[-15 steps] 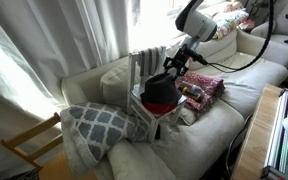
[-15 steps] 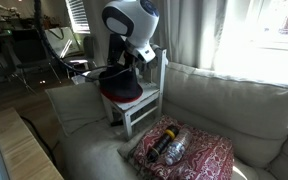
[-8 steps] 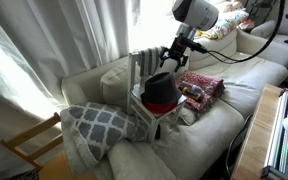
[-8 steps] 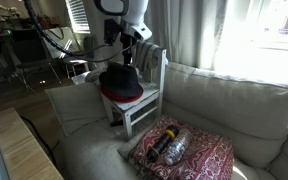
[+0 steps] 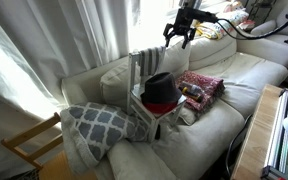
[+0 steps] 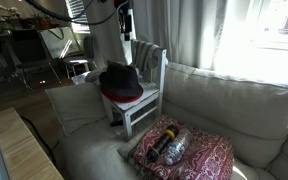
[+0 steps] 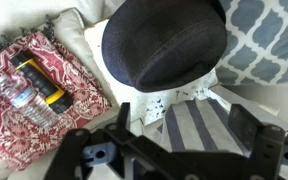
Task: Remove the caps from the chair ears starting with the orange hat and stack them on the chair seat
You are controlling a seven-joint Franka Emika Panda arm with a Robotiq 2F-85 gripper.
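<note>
The black hat [image 5: 161, 87] sits on the orange hat [image 5: 162, 106], whose red-orange rim shows beneath it, both on the chair seat [image 6: 150, 103] of the small pale chair on the sofa. The stack also shows in the other exterior view, black hat [image 6: 121, 79] over orange hat [image 6: 125, 98]. The chair ears [image 6: 165, 52] are bare of hats; a striped cloth [image 5: 150, 60] hangs on the back. My gripper [image 5: 180, 34] hangs well above the chair, open and empty. In the wrist view my gripper [image 7: 184, 125] looks down on the black hat [image 7: 166, 40]; the orange hat is hidden there.
A red patterned pillow [image 7: 44, 75] with a water bottle [image 7: 22, 100] and a dark yellow-banded can lies beside the chair. A grey lattice pillow [image 5: 99, 125] lies on its other side. A wooden chair [image 5: 29, 145] stands off the sofa's end. Curtains hang behind.
My gripper has risen from just above the black hat to well above the chair back. The stacked hats stay on the seat.
</note>
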